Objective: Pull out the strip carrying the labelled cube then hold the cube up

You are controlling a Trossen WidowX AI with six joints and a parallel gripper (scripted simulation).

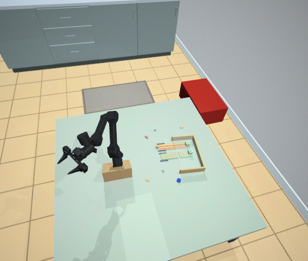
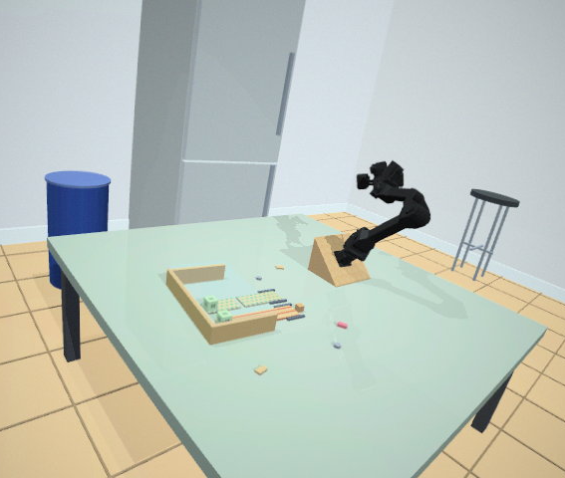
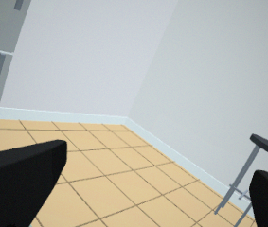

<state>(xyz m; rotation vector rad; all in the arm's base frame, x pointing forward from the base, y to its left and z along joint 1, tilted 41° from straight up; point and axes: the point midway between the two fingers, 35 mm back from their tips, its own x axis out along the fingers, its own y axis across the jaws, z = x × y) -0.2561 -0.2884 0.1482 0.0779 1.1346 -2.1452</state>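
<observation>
Arm: a black six-joint arm [image 1: 111, 131] is mounted on a wooden wedge-shaped base [image 1: 125, 174] on the pale green table [image 1: 204, 213]; it is folded away from the work area.
Gripper: the gripper [image 1: 71, 162] is seen at about 9 o'clock from the base in the top view, just inside the table's edge, with its jaws spread wide and nothing between them; in the wrist view only floor tiles, wall and a stool [image 3: 260, 158] are seen between the fingers.
Tray: a three-sided wooden frame [image 1: 201, 160] lies at about 3 o'clock from the base, well apart from the gripper.
Strips: an orange-striped strip [image 1: 172, 145] and a dotted strip [image 1: 170, 156] lie side by side, reaching into the frame's open side; a gap is seen in the dotted one.
Cubes: a green cube [image 1: 187, 143] sits on the striped strip's far end, another green cube [image 1: 190, 152] on the dotted strip's; a label cannot be made out.
Loose items: a pink piece [image 1: 146, 137] and a blue disc [image 1: 178, 180] lie on the table near the frame.
</observation>
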